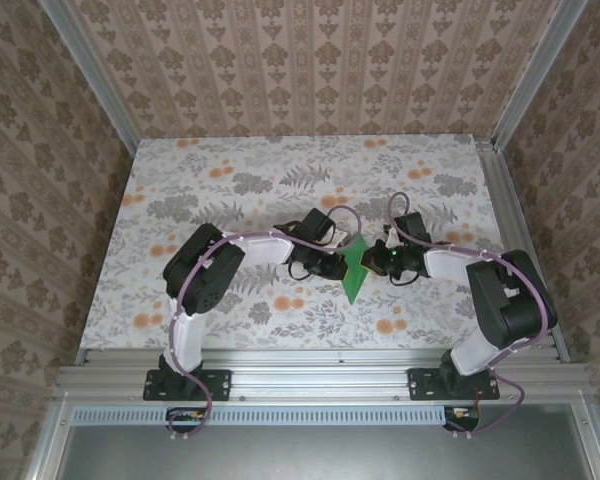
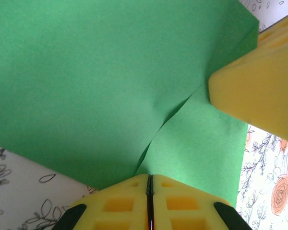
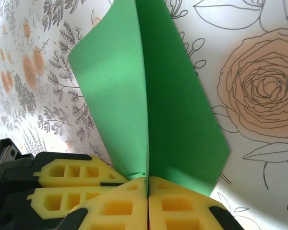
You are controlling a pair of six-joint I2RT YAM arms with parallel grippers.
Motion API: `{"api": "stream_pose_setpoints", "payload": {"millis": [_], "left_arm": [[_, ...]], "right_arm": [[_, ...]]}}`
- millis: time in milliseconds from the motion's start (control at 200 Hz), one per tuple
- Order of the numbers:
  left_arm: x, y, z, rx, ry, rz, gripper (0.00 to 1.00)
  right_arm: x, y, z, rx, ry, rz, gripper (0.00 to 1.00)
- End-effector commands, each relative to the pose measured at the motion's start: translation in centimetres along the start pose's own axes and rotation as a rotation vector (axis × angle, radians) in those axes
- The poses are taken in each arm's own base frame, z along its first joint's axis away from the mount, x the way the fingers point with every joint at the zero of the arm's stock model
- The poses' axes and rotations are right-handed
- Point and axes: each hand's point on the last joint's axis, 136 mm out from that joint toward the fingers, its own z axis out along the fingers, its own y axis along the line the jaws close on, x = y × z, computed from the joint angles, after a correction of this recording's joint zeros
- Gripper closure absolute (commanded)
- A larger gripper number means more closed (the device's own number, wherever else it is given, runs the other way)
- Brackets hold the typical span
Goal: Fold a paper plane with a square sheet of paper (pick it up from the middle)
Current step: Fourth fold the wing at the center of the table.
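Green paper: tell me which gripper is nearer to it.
Neither: both touch it. The left gripper is shut on the green paper from its left side, the right gripper from its right side.

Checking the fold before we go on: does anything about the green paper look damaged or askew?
Yes. The green paper has a crooked wrinkle running from the left gripper toward the right gripper's fingers. It looks buckled there, not cleanly creased.

Top view: even, diffuse, moderately bright light; faint soft shadows beneath the arms on the worktop (image 1: 230, 170). Left wrist view: green paper sheet (image 2: 101, 81) close to the lens, slightly soft, darkening toward its lower crease. Right wrist view: crisp floral print; a shadow band crosses the sheet.
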Motion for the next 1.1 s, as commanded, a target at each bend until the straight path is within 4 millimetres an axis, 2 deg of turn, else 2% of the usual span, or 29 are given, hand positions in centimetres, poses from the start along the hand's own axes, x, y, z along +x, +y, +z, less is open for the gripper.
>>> {"api": "stream_pose_setpoints", "payload": {"millis": [0, 460, 635, 785, 1100], "left_arm": [[5.6, 4.8, 0.6, -0.154, 0.158, -0.135, 0.90], [5.8, 5.5, 0.9, -0.150, 0.151, -0.149, 0.96], [5.7, 5.5, 0.8, -0.147, 0.146, -0.150, 0.96], [5.9, 5.6, 0.8, -0.144, 0.151, -0.152, 0.96], [5.7, 5.6, 0.8, -0.138, 0.150, -0.153, 0.96]], "right_arm": [[0.7, -0.1, -0.4, 0.044, -0.005, -0.037, 0.92], [1.4, 2.3, 0.0, 0.013, 0.006, -0.064, 0.91], [1.9, 2.0, -0.4, 0.052, 0.015, -0.067, 0.81], [2.4, 1.6, -1.0, 0.066, 0.006, -0.068, 0.77], [3.1, 1.6, -0.5, 0.040, 0.027, -0.055, 0.78]]}}
